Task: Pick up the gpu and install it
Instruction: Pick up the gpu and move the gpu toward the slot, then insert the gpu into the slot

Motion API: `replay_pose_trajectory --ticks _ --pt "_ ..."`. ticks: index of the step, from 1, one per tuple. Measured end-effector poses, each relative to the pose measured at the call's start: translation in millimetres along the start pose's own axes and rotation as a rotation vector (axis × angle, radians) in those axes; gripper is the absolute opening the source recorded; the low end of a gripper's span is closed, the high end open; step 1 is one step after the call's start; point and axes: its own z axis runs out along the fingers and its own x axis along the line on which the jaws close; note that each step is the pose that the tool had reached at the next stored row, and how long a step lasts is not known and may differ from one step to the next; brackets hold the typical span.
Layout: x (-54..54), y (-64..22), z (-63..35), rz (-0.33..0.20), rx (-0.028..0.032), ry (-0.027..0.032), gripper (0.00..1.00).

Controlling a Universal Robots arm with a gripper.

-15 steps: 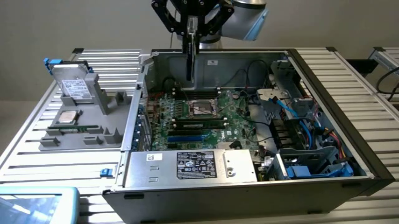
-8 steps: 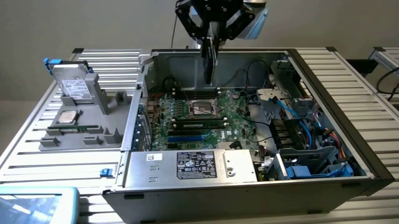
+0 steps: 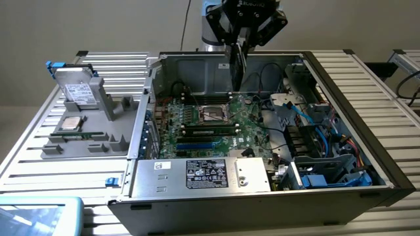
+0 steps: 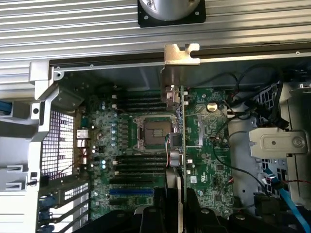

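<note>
In the exterior view the black pincer [image 3: 240, 43] sits at the upper centre of the frame. Its jaws are clamped on the upper edge of the gpu [image 3: 236, 69], a thin flat dark card seen edge-on and hanging upright. The card reaches down into the open grey and black metal computer case [image 3: 357, 115], over the far part of the green motherboard [image 3: 203, 123] and near the case's back wall. I cannot tell whether its lower edge touches the board. A silver boxy power supply with a black label [image 3: 253, 174] fills the near side of the case. At the exterior view's left a grey plastic holder [image 3: 118, 132] stands on the slatted aluminium table [image 3: 367, 64]. It carries an upright silver hard drive with a white label [image 3: 77, 88] and a small green memory stick [image 3: 78, 135] lying flat.

In the wrist view the pincer [image 4: 180, 194] grips the gpu [image 4: 181, 121] between its black fingers [image 4: 192, 204]. The card shows as a narrow green edge running over the motherboard [image 4: 131, 160], just beside the square metal processor socket [image 4: 154, 132]. Its silver metal end bracket [image 4: 177, 63] lies at the case wall next to the table [image 4: 97, 29]
</note>
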Motion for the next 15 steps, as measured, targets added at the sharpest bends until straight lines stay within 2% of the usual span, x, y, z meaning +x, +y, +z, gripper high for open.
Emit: replay_pose_trajectory --ticks 10,15 --pt "-0.2 -0.1 0.1 -0.002 0.0001 0.0002 0.28" --pt "-0.3 -0.1 0.2 -0.077 0.0 0.0104 0.28"
